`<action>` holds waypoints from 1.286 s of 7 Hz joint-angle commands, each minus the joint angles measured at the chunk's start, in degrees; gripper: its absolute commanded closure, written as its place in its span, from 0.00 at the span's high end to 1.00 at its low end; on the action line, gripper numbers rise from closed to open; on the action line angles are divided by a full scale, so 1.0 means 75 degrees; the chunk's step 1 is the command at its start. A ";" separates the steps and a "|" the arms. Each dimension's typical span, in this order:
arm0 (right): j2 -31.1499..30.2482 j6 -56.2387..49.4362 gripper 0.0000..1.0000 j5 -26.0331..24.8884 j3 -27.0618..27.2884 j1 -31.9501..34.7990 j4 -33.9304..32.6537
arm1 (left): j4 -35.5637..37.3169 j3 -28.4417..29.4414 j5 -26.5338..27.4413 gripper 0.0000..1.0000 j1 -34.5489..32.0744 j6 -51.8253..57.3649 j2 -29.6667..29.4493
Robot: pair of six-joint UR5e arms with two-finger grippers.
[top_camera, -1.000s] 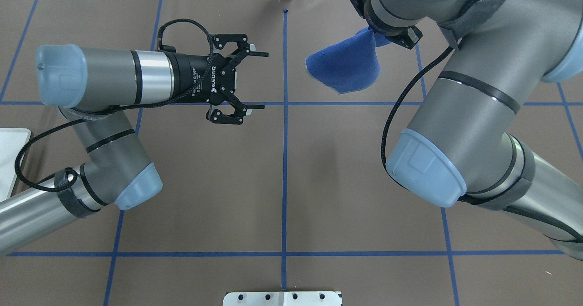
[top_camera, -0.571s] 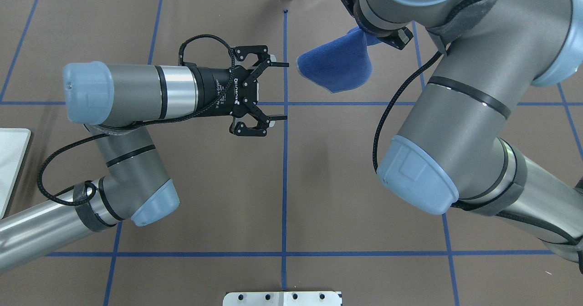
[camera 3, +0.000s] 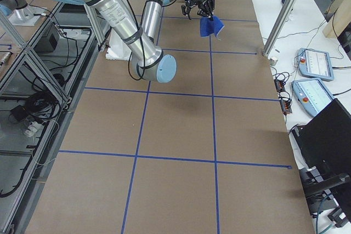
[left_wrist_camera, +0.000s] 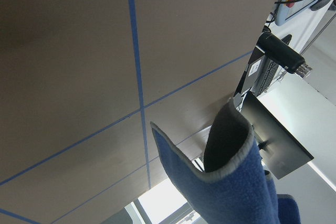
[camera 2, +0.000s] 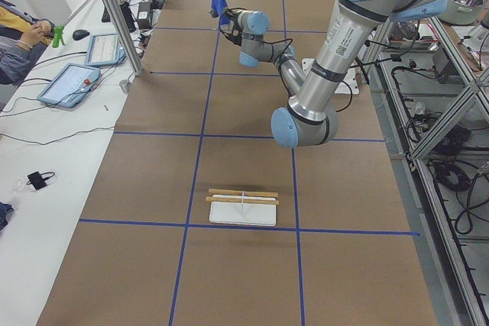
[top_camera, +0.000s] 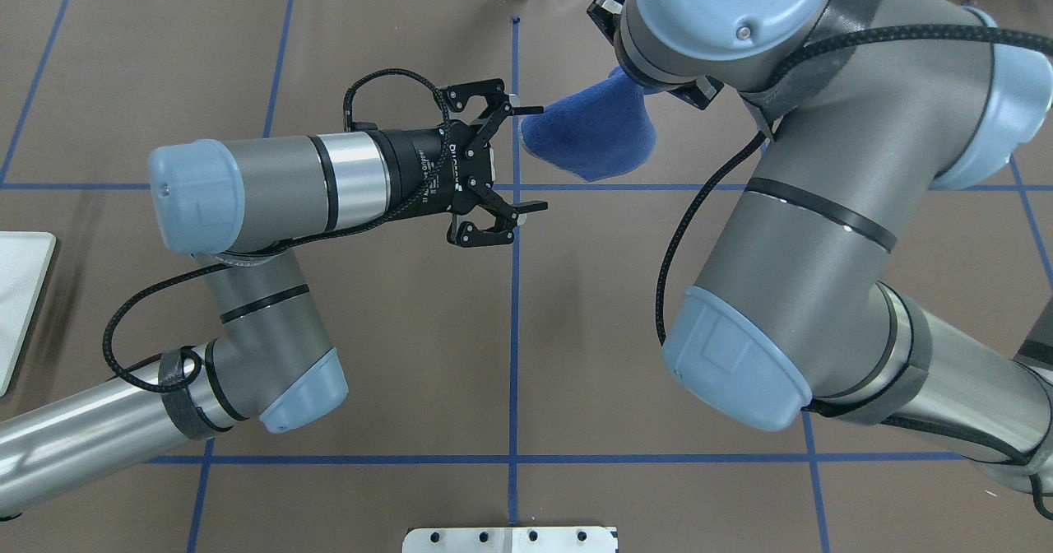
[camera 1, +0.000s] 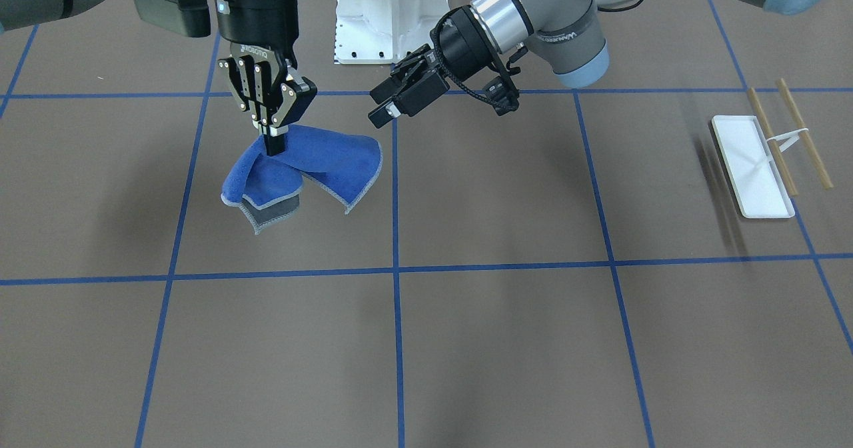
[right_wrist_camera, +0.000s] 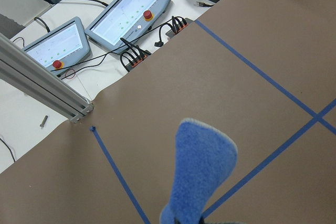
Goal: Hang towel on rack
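Note:
The blue towel (camera 1: 323,158) hangs folded from my right gripper (camera 1: 272,147), which is shut on its upper part above the table. The towel's grey underside shows at its lower corner. It also shows in the overhead view (top_camera: 588,133), the left wrist view (left_wrist_camera: 236,182) and the right wrist view (right_wrist_camera: 202,182). My left gripper (top_camera: 540,158) is open and slants downward, its upper fingertip at the towel's left edge; I cannot tell whether it touches. The rack (camera 1: 756,168), a white tray with two wooden dowels (camera 1: 772,143), stands far off on my left side (camera 2: 243,205).
The white robot pedestal (camera 1: 390,15) stands at the table's robot side. A metal plate (top_camera: 510,539) sits at the near edge in the overhead view. An aluminium post (right_wrist_camera: 42,87) and control tablets (right_wrist_camera: 128,14) lie beyond the far edge. Blue tape lines grid the brown table.
My left arm has moved right, bringing the open gripper up to the towel. My right arm has carried the towel left towards the centre line.

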 commanded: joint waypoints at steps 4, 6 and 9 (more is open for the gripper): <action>-0.0029 0.0144 0.00 -0.0044 0.0432 -0.0335 -0.0442 | -0.0018 0.0068 0.0272 0.97 -0.0016 0.0017 -0.0075; 0.0053 0.0285 0.00 -0.0044 0.0432 -0.0382 -0.0442 | 0.0006 0.0102 0.0272 0.97 -0.0005 0.0017 -0.0121; 0.0100 0.0285 0.00 -0.0125 0.0432 -0.0394 -0.0442 | 0.0017 0.0255 0.0284 0.83 0.0019 -0.0006 -0.0192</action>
